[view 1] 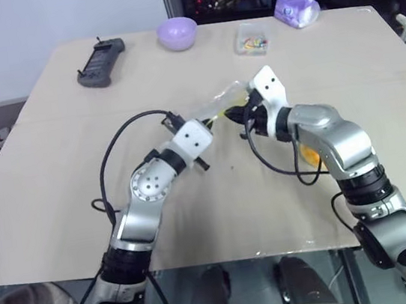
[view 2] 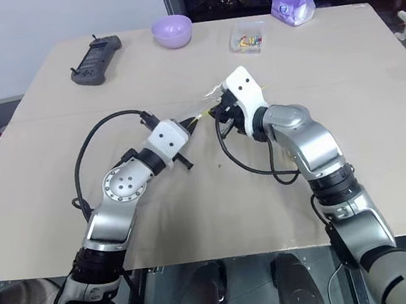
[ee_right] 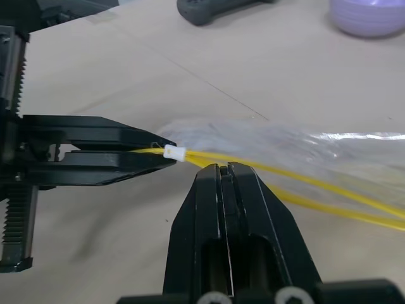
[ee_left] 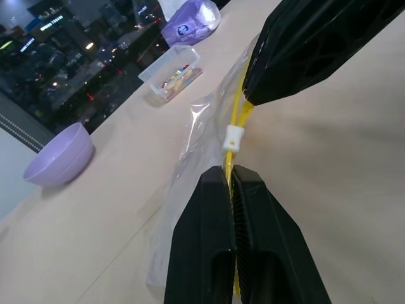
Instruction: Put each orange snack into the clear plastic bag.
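A: Item one, the clear plastic bag point(ee_left: 202, 126): where is it sitting?

B: Hanging above the bench point(view 1: 50, 143), the left end effector pinching its yellow string. Left end effector point(ee_left: 231, 174) is clamping one side; right end effector point(ee_right: 221, 168) is shut and empty.

A: Orange snack point(view 1: 308, 154)?

B: Lying on the bench under the right forearm, mostly hidden. The wrist views are adding a white slider point(ee_right: 173, 152).

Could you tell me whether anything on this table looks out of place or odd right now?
Nothing looks spilled or damaged. The clear plastic bag hangs off the table, pinched at its yellow string by the left claw. The orange snack sits half hidden behind the right arm.
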You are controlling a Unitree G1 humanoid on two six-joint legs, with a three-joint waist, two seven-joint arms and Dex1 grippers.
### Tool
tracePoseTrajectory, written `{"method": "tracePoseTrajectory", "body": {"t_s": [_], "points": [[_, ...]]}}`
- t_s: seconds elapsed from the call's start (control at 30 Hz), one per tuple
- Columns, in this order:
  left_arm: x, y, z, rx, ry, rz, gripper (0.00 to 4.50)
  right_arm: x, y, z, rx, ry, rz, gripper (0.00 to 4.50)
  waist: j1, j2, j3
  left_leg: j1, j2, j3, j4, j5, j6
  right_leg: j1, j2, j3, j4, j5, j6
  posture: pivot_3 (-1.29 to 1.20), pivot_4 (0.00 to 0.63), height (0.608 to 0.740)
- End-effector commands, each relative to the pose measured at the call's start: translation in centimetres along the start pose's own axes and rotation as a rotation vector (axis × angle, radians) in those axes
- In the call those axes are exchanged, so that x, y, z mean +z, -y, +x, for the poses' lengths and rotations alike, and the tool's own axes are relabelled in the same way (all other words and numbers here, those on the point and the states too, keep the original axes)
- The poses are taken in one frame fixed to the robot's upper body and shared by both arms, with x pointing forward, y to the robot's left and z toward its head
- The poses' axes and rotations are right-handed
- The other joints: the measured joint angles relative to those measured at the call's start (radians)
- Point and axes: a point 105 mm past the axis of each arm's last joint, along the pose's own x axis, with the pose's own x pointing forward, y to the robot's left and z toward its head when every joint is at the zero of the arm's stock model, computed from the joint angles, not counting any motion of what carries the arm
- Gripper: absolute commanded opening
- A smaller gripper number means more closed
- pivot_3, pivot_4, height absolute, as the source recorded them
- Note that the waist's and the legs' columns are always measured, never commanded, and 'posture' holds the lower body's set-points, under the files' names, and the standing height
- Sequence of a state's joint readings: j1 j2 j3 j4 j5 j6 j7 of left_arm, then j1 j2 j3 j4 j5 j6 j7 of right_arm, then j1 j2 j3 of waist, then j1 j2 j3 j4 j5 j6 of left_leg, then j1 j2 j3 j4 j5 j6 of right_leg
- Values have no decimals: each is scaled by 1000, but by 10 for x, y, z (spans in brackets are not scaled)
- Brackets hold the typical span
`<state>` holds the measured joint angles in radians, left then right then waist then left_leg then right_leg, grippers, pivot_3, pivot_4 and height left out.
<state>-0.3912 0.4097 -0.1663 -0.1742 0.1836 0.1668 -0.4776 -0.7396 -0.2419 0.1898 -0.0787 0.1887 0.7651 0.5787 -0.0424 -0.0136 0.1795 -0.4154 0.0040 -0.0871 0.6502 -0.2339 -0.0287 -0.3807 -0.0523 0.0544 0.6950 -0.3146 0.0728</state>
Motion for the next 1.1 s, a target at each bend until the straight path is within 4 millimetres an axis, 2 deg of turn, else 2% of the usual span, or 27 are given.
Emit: {"method": "tracePoseTrajectory", "body": {"t_s": [0.03, 0.33, 0.57, 0.7, 0.77, 0.87, 0.93, 0.97, 1.0, 1.1], "points": [[13, -3, -1, 8, 54, 21, 0, 8, 5, 1, -29, 24, 16, 73, 0, 0, 0, 0, 0, 0, 0, 0, 0, 0, 0, 0, 0, 0, 0, 0, 150, 740], [16, 4, -1, -30, 71, 24, 0, 3, 14, 6, -84, 2, 58, 73, 0, 0, 0, 0, 0, 0, 0, 0, 0, 0, 0, 0, 0, 0, 0, 0, 150, 740], [21, 11, 3, -77, 97, 41, 0, -18, 17, 22, -140, -63, -225, 73, -1, 0, 0, 0, 0, 0, 0, 0, 0, 0, 0, 0, 0, 0, 0, 0, 150, 740], [22, 14, 3, -97, 101, 42, 0, -21, 25, 27, -179, -30, -383, 73, -1, 0, 0, 0, 0, 0, 0, 0, 0, 0, 0, 0, 0, 0, 0, 0, 150, 740], [22, 15, 4, -102, 101, 41, 0, -18, 23, 30, -185, 22, -561, 73, -1, 0, 0, 0, 0, 0, 0, 0, 0, 0, 0, 0, 0, 0, 0, 0, 150, 740], [22, 16, 5, -106, 103, 39, 0, -26, 21, 32, -173, 27, -751, 1320, -1, 0, 0, 0, 0, 1, 0, 0, 0, 0, 0, 0, 0, 0, 0, 0, 150, 740], [23, 16, 5, -107, 104, 39, 0, -32, 24, 32, -169, 5, -821, 2361, -1, 0, 0, 0, 0, 1, 0, 0, -1, 0, 0, 0, 0, 0, 0, 0, 150, 740], [23, 16, 5, -108, 105, 39, 0, -34, 25, 32, -169, 2, -841, 2568, -1, 0, 0, 0, 0, 1, 0, 1, -1, 0, 0, 0, 0, 0, 0, 0, 150, 740], [23, 16, 6, -107, 105, 39, 0, -35, 27, 31, -173, 0, -855, 3194, -1, 0, 0, 0, 0, 1, 0, 1, -2, 0, 0, 0, 0, 0, 0, 0, 150, 740], [22, 15, 6, -99, 101, 36, 0, -42, 35, 27, -176, -44, -950, 4474, -1, 0, 0, 0, 0, 1, 0, 2, -4, 0, 0, 1, 0, 0, 0, 0, 150, 740]]}}
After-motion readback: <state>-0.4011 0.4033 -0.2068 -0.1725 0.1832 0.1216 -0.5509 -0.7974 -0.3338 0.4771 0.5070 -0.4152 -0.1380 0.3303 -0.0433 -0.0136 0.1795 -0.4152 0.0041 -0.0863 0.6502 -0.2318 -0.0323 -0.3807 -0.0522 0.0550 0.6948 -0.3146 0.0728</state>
